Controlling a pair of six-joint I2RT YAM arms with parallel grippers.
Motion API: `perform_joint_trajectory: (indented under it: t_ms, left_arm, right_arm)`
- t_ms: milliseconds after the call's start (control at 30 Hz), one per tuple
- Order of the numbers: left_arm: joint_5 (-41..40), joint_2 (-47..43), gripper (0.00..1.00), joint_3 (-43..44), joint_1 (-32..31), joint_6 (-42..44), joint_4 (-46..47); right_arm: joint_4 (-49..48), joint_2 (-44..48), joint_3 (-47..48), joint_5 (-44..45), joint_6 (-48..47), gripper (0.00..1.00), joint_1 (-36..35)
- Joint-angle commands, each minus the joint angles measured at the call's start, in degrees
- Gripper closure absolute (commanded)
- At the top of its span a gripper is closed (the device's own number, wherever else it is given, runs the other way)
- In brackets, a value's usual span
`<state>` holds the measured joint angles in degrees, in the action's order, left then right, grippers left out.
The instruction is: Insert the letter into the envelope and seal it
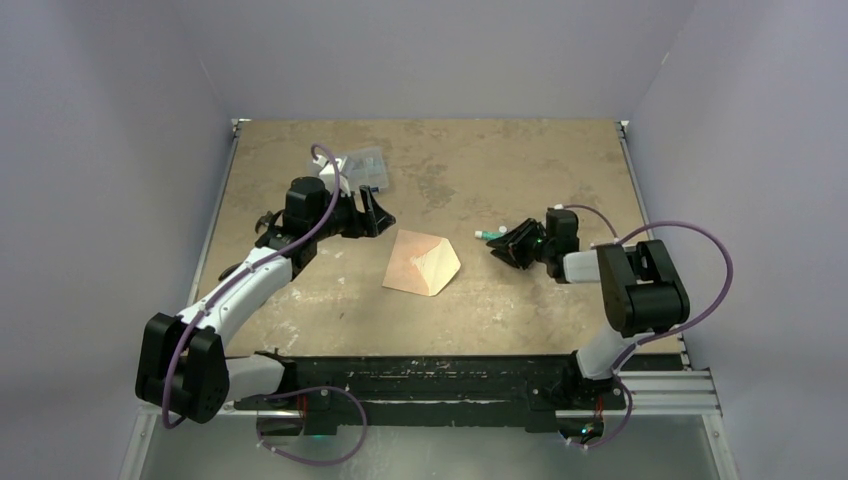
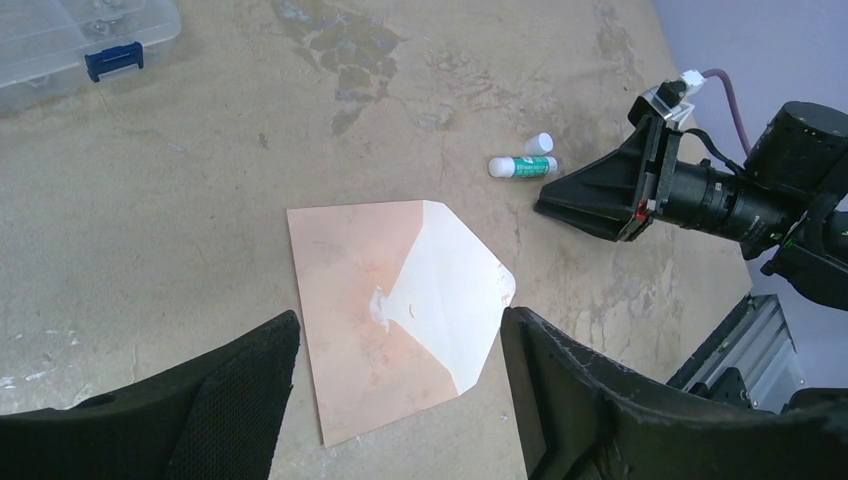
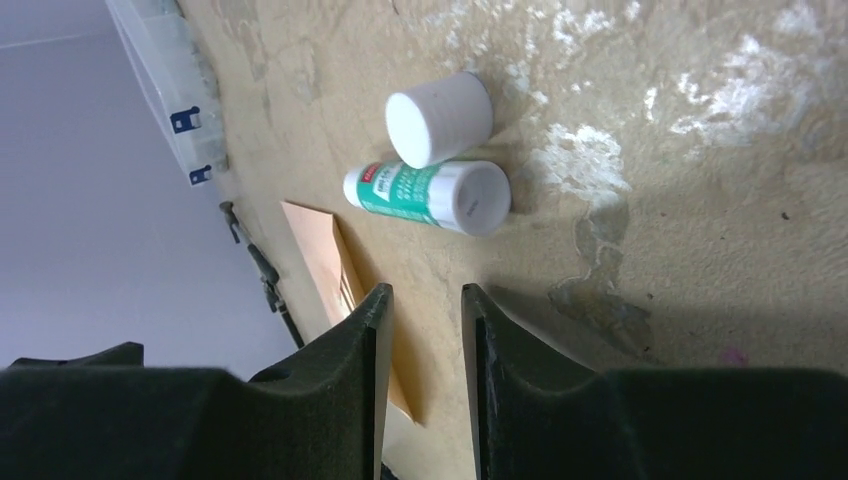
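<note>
Left gripper (image 2: 398,330), spread wide and empty, has envelope (image 2: 350,300) below between its jaws; right gripper (image 3: 425,295), narrowly parted, faces glue stick (image 3: 425,192).

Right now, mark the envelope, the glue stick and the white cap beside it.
envelope (image 2: 345,300), left wrist view, salmon body.
glue stick (image 3: 400,190), right wrist view, green label.
cap (image 3: 430,120), right wrist view, flat white end.

Robot lab test cell: plain lavender partition walls (image 1: 100,150) box in a scuffed tan tabletop (image 1: 480,160), aluminium extrusion rail (image 1: 672,388) at near edge.
</note>
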<state>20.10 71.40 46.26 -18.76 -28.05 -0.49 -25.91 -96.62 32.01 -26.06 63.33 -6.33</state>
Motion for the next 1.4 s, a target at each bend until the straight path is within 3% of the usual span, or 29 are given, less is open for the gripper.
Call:
perform_joint_trajectory:
  t_ms: [0, 233, 567, 967, 1367]
  left_arm:
    - [-0.31, -0.22, 0.28, -0.09, 0.22, -1.61, 1.45]
    - [1.11, 3.59, 0.53, -2.04, -3.56, -5.47, 4.21]
    - [-6.81, 11.96, 0.70, -3.56, -9.25, -9.70, 4.75]
    - [-9.29, 13.92, 0.72, -4.34, -9.23, -9.93, 4.53]
    - [-9.89, 14.46, 0.71, -4.16, -9.27, -9.58, 4.27]
  right_arm:
    - [3.84, 3.44, 3.37, 2.81, -5.68, 0.68, 0.09]
    - [8.83, 7.67, 3.19, 3.65, -12.56, 0.77, -1.74]
    - [10.83, 6.44, 1.74, 7.16, -17.77, 0.80, -8.43]
    - [2.79, 2.73, 2.61, 19.14, -12.05, 0.80, -10.55]
    - [4.15, -0.49, 7.14, 31.51, -3.95, 0.79, -14.92]
